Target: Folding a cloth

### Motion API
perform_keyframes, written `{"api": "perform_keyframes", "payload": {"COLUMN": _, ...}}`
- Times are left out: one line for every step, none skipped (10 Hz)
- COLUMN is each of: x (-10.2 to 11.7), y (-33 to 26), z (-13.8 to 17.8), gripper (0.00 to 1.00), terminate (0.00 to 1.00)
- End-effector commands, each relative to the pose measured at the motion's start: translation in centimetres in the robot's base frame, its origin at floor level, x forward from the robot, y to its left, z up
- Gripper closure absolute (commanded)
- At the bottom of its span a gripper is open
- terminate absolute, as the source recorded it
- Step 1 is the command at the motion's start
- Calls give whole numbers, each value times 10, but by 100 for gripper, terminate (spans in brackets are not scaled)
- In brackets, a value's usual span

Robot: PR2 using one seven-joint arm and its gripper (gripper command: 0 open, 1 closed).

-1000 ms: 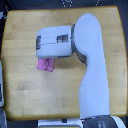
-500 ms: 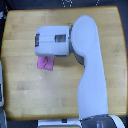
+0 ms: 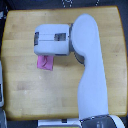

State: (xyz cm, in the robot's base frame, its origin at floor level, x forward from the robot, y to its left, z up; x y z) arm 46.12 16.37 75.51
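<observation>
Since a second ago my forearm has shifted little, and the cloth (image 3: 46, 62) lies where it did. My pincer (image 3: 42, 54) is hidden under my white wrist housing, so whether it is apart or together I cannot tell. Pink-magenta, the cloth pokes out from under that housing on the wooden table (image 3: 22, 95). No writing is legible.

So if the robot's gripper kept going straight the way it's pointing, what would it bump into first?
The gripper itself is hidden under the white arm, which points toward the exterior view's left. That way shows only bare wooden table, then its edge. The pink cloth lies just beside that line.
</observation>
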Motion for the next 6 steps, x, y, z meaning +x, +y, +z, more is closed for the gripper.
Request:
{"api": "perform_keyframes", "payload": {"x": -13, "y": 8, "z": 4, "gripper": 100, "terminate": 0}}
{"api": "perform_keyframes", "payload": {"x": -11, "y": 15, "z": 2, "gripper": 100, "terminate": 0}}
{"api": "perform_keyframes", "payload": {"x": -10, "y": 17, "z": 2, "gripper": 100, "terminate": 0}}
{"api": "perform_keyframes", "payload": {"x": -10, "y": 21, "z": 1, "gripper": 100, "terminate": 0}}
{"api": "perform_keyframes", "payload": {"x": -5, "y": 22, "z": 2, "gripper": 100, "terminate": 0}}
{"api": "perform_keyframes", "payload": {"x": -1, "y": 21, "z": 1, "gripper": 100, "terminate": 0}}
